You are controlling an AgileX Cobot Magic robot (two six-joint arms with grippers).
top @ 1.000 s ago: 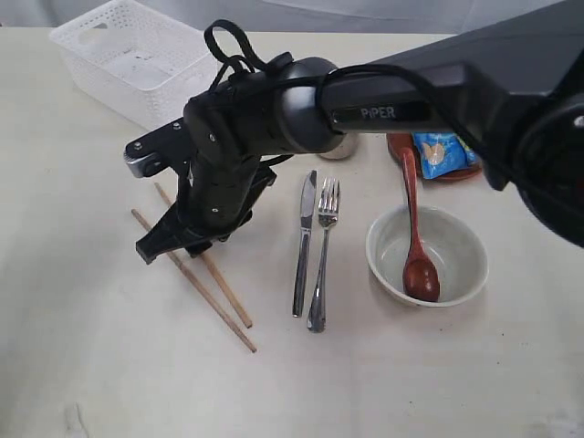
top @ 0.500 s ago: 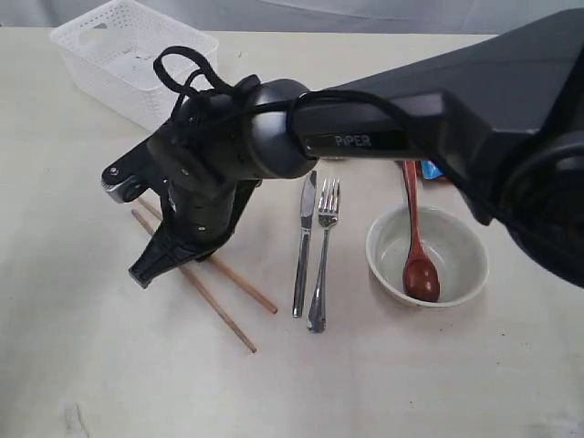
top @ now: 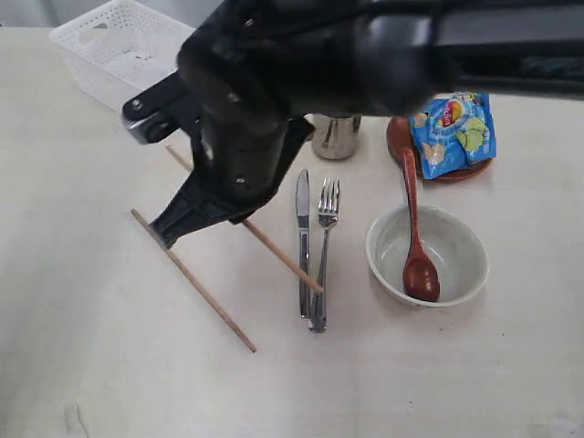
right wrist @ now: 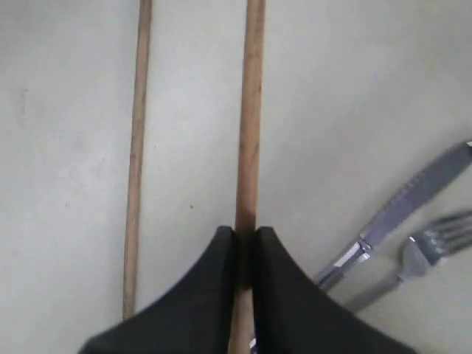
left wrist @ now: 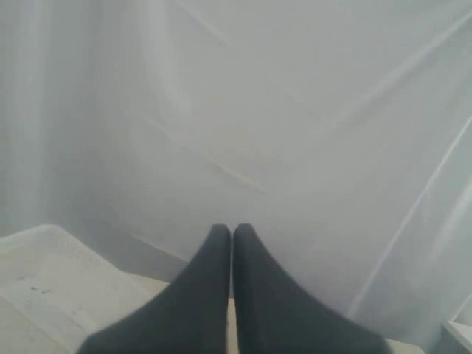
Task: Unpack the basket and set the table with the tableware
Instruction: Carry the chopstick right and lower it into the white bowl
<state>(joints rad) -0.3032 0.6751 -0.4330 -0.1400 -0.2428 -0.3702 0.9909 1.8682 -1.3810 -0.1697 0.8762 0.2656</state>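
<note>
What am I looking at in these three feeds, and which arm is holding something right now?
This is a robot with two arms, each ending in a two-fingered pincer. The wide picture comes from a camera off the arms, looking down at the table; the black shape across it is the right arm. The other two come from cameras on the wrists. The right pincer is shut on one chopstick; the other chopstick lies on the table beside it. The left pincer is shut, empty, facing white cloth. Laid out: knife, fork, bowl with a wooden spoon in it, steel cup, plate under a blue chip bag, white basket.
</note>
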